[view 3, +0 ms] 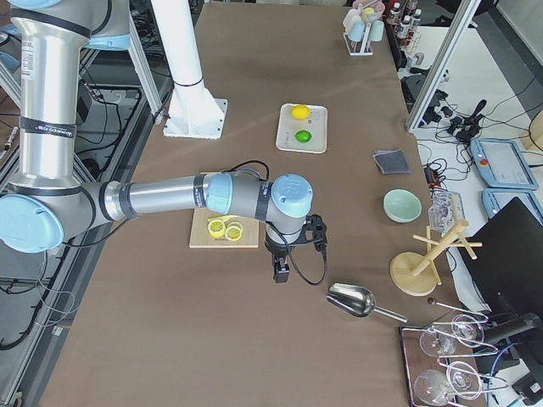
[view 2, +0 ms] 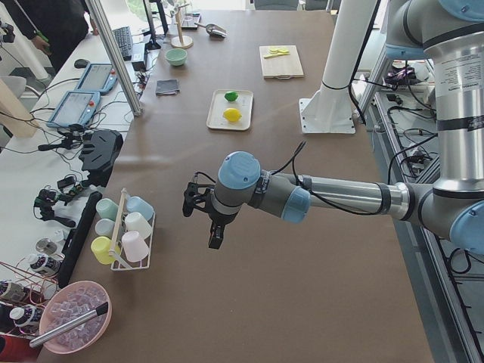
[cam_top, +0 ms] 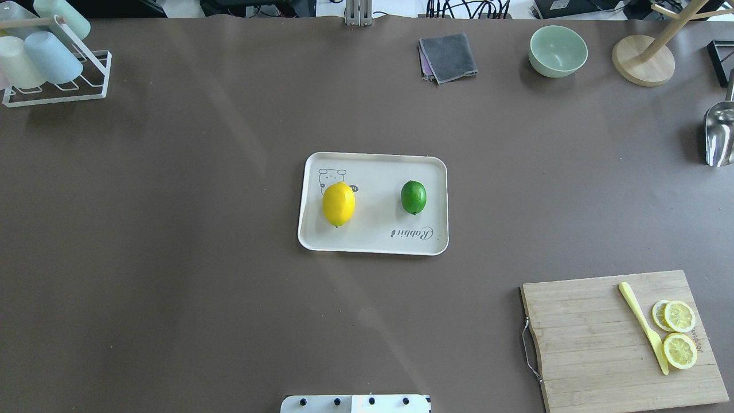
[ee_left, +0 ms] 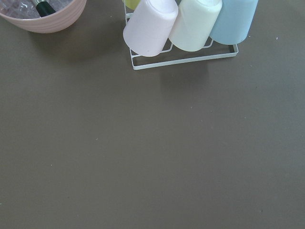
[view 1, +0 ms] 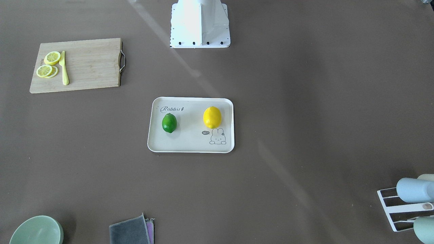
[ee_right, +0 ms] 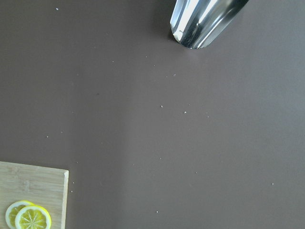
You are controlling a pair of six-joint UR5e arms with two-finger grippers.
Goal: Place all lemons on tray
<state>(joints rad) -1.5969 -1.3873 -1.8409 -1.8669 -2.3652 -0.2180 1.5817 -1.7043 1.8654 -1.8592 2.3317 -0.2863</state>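
Note:
The yellow lemon and the dark green lemon both lie on the cream tray with the "Rabbit" lettering, apart from each other. In the overhead view the yellow lemon is on the tray's left part and the green lemon on its right. My left gripper hangs over bare table near the cup rack, far from the tray. My right gripper hangs by the cutting board. I cannot tell whether either is open or shut.
A wooden cutting board holds lemon slices and a yellow knife. A cup rack, a grey cloth, a green bowl, a wooden stand and a metal scoop stand along the table's edges.

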